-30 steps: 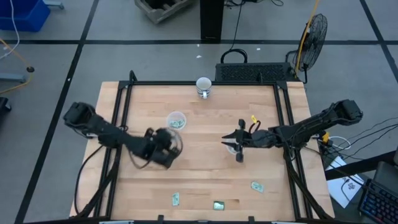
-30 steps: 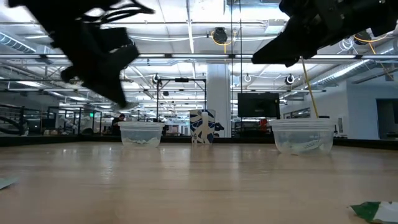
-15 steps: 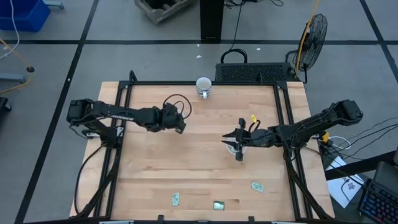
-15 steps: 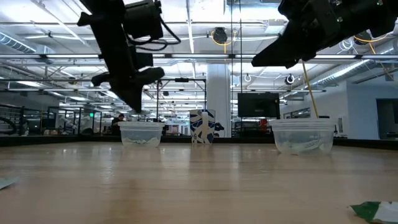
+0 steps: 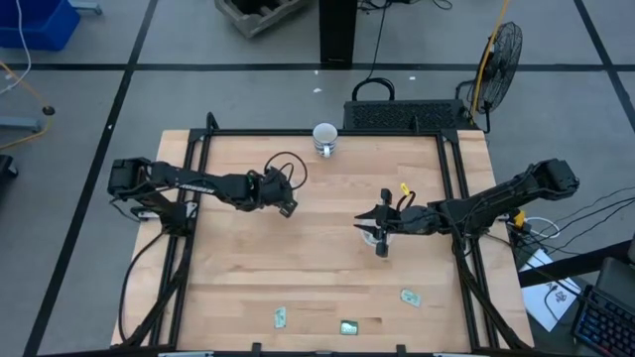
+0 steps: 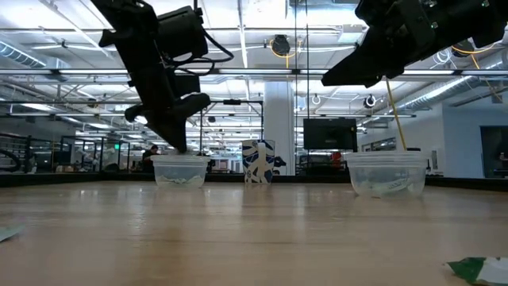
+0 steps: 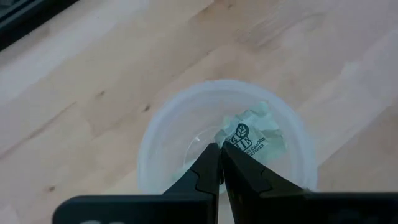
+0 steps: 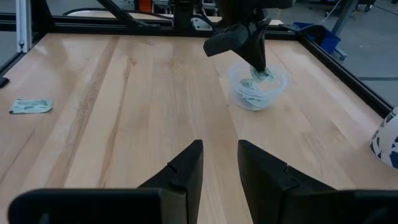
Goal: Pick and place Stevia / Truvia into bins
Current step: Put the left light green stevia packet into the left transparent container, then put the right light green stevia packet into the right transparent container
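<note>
- Over the left bin (image 7: 224, 149), the left gripper (image 7: 219, 163) hung with its fingers pressed together on a green-and-white sachet (image 7: 252, 138); the wrist view looked straight down into the cup, which suggested the packet had been brought there to be dropped in.
- Whether that sachet was truly pinched or only lay in the cup beside the fingertips could not be told for certain, though the tips met right at its edge.
- At table height, the same gripper (image 6: 171, 131) stood just above the cup's rim (image 6: 181, 161), close enough that opening should let the packet fall inside.
- Above the right bin (image 6: 386, 173), the right gripper (image 5: 380, 234) waited with its fingers (image 8: 186, 168) parted and nothing between them; crumpled sachets already lay in that cup.
- Near the table's front edge, three loose sachets remained: one (image 5: 281, 316) to the left, one (image 5: 348, 326) in the middle, one (image 5: 411, 296) to the right, all well apart from both bins.
- At the back edge stood an opaque white cup (image 5: 324, 137), clear of both arms.
- Nothing blocked the way between the bins and the loose packets; the wooden table (image 5: 317, 268) between them was bare.
</note>
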{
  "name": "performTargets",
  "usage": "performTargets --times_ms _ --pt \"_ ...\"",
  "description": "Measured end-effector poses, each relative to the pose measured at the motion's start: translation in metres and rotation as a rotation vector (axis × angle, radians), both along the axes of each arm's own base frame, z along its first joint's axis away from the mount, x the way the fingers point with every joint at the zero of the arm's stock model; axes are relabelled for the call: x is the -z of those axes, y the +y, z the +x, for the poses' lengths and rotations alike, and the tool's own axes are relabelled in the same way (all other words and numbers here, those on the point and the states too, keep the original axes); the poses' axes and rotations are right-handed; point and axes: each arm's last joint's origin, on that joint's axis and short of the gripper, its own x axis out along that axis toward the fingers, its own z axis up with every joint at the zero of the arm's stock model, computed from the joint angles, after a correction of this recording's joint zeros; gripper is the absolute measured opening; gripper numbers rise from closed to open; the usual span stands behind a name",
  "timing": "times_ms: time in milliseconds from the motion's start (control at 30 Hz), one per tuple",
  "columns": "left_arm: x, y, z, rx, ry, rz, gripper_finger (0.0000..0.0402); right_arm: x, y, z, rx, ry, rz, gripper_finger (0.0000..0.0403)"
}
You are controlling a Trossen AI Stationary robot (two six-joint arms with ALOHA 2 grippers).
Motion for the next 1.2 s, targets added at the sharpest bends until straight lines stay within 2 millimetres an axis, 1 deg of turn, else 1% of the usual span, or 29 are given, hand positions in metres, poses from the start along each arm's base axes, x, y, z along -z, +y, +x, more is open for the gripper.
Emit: performTargets --times_ms 200,767,867,1100,1200 --pt "0.000 -0.001 0.000 0.046 0.017 -0.009 0.0027 0.000 0.000 0.000 0.000 0.000 0.000 0.0093" --pt "0.001 -0.002 0.000 0.054 0.010 -0.047 0.0028 0.000 0.000 0.000 0.011 -0.005 0.031 0.0093" --pt "0.004 -0.002 0.001 0.055 0.019 -0.053 0.0040 0.000 0.000 0.000 0.011 -0.005 0.031 0.0093" --pt "0.020 0.001 0.005 0.037 0.081 -0.029 0.0099 0.000 0.000 0.000 0.011 -0.004 0.031 0.0093" --pt "0.021 0.003 0.005 0.025 0.082 -0.022 0.0113 0.000 0.000 0.000 0.008 -0.004 0.033 0.0093"
